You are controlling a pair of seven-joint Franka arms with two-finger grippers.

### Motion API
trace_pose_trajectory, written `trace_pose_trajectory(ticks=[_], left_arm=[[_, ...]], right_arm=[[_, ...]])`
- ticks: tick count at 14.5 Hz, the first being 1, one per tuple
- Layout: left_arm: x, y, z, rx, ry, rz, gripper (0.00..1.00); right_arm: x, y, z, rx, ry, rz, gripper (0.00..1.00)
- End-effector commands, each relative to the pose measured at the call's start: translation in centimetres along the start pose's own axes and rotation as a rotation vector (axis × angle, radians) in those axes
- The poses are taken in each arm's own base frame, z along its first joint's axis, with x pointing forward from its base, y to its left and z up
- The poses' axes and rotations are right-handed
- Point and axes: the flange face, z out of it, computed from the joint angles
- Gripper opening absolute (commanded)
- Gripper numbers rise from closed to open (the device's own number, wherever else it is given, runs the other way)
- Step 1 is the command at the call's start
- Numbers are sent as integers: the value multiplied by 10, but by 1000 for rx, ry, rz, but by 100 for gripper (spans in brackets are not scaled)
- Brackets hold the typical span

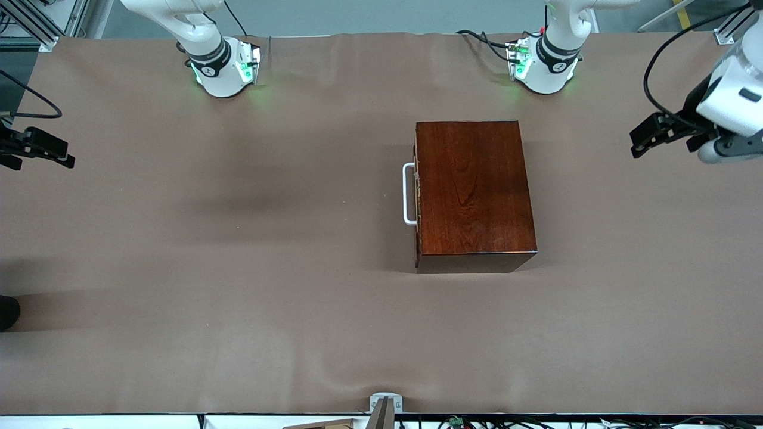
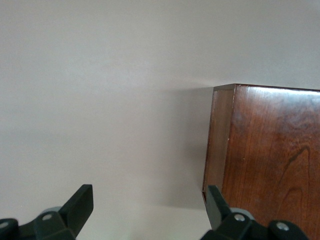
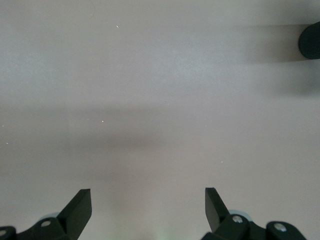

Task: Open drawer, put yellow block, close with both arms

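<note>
The dark mahogany box (image 1: 474,187) stands on the brown table cover, nearer the left arm's end. Its drawer is shut, with the white bar handle (image 1: 409,193) facing the right arm's end. The yellow block is not in view. My left gripper (image 1: 641,140) is open and empty, up in the air over the table's left-arm end. In the left wrist view (image 2: 150,205) a corner of the box (image 2: 270,160) shows past one fingertip. My right gripper (image 1: 42,156) is open and empty over the table's right-arm end. The right wrist view (image 3: 148,205) shows bare cover under it and a dark round object at the top right corner.
The arms' green-lit bases (image 1: 226,68) (image 1: 542,65) stand at the table's back edge. A dark round object (image 1: 7,313) sits at the right arm's end, also in the right wrist view (image 3: 310,41). A small metal bracket (image 1: 384,405) is at the front edge.
</note>
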Motion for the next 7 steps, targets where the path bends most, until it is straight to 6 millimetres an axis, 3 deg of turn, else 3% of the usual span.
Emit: trace_pose_trajectory(ticks=[1,4,7], left_arm=[[-8,-6,-8,-15,26,62,100],[-6,-5,-18,-18,41,64,100],[-5,-6,-13,-16,27,78,100]], right_arm=[[-7,1,-7,-14,2,16,100],[-7,1,-7,-14,2,16,100],[-7,1,-7,-14,2,16,100]])
